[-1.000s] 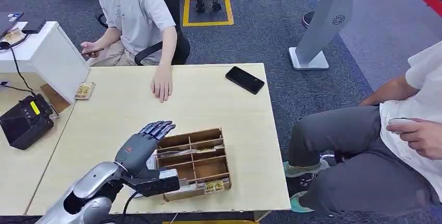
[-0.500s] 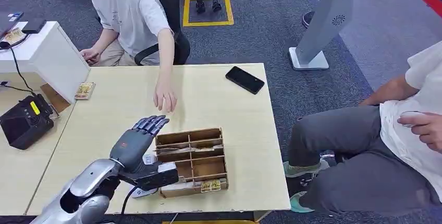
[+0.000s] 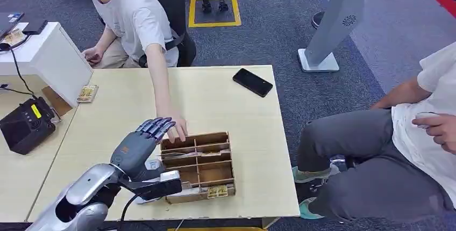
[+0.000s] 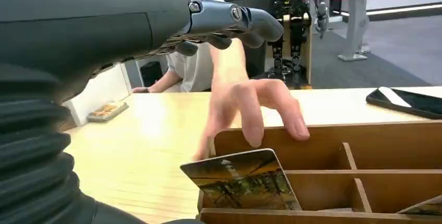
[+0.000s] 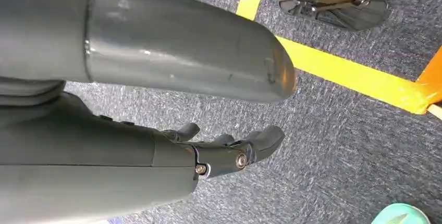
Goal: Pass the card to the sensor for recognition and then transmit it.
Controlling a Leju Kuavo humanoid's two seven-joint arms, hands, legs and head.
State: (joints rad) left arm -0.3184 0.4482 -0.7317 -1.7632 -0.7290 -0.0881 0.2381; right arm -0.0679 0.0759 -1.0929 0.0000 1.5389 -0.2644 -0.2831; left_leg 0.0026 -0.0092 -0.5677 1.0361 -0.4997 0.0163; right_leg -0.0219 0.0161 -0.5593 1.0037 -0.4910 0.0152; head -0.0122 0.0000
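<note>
Your left hand [image 3: 141, 146] is hovering over the bench [image 3: 226, 107] at the 9 o'clock edge of the wooden tray [image 3: 200, 166], fingers stretched out nearly straight and holding nothing. The card [image 4: 241, 179] is sitting just beyond and below the fingertips in the left wrist view, leaning tilted in a left-side compartment towards the tray's far end with one printed face turned back toward the wrist camera. Its long axis is running roughly along an inner divider, and its upper edge is rising clear of that divider, the rounded corner pointing up and away. From the hand, the card is lying at about 4 o'clock in the head view, near but apart. A person's hand [image 3: 177, 127] is reaching in from 12 o'clock and resting its fingers on the tray's far wall, directly in your line of approach. Your right hand [image 5: 224, 148] is hanging beside the body over the carpet, fingers open and holding nothing, so the left is far nearer. You are probably needing to drop the fingers over the raised upper edge; the person's fingers being so close is the hazard I would be watching. A second card [image 3: 220, 191] is lying at the tray's front.
</note>
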